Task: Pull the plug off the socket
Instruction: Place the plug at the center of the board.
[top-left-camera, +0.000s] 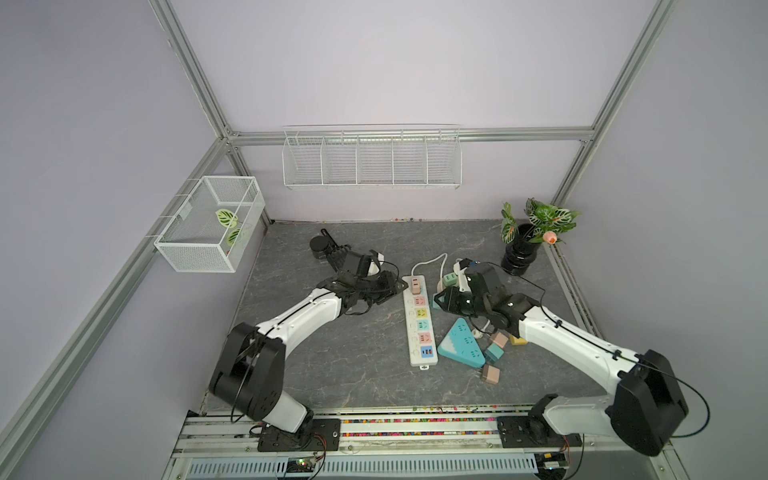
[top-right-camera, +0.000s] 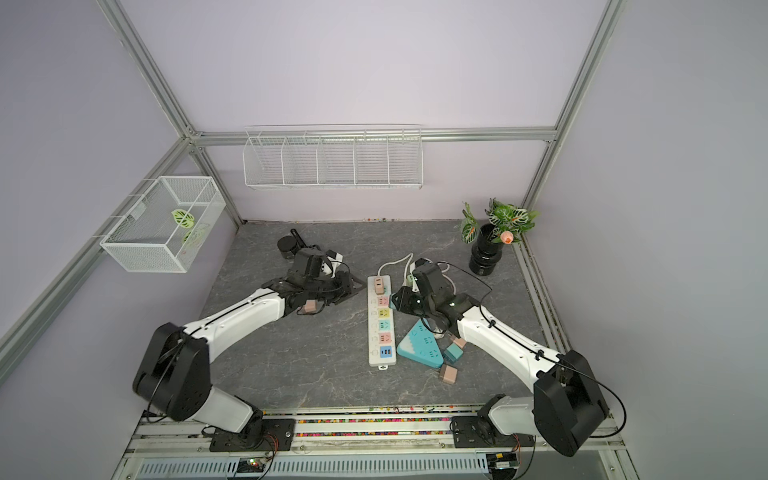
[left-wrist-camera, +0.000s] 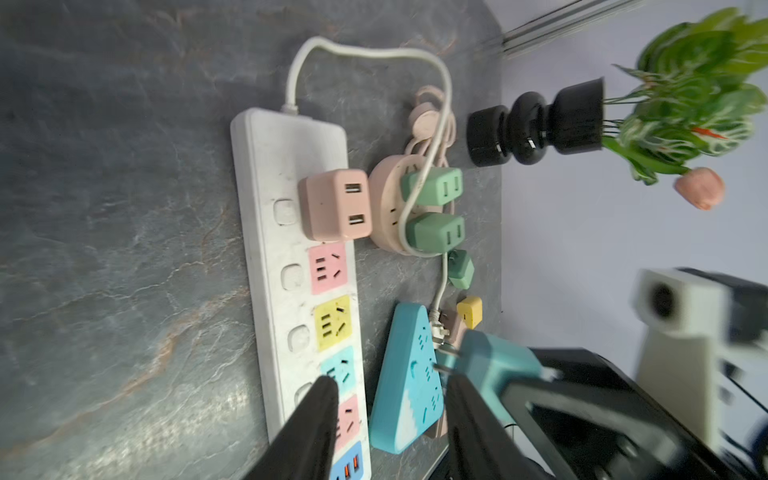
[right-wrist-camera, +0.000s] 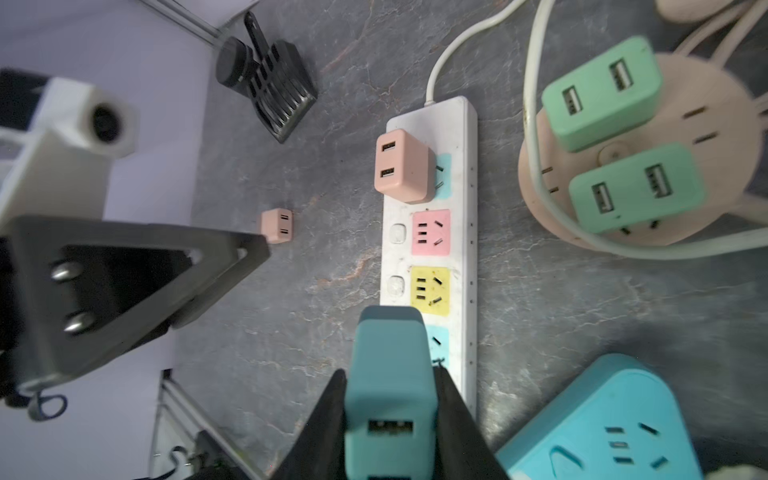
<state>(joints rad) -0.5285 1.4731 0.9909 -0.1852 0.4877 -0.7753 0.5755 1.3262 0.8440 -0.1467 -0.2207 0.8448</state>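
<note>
Teal plug (right-wrist-camera: 388, 345) clear of white power strip (right-wrist-camera: 461, 124), prongs bare.
Right gripper (right-wrist-camera: 390, 372) clamped on it; left gripper (left-wrist-camera: 390, 384) part open, holding nothing, beside the strip.

Top views look down from overhead; wrist cameras (far closer) share the power strip (left-wrist-camera: 266, 166).

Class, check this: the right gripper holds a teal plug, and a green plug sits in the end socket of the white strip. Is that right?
Not quite: a pink plug, not a green one, sits in the end socket of the white strip, as the right wrist view shows. The right gripper does hold the teal plug.
</note>
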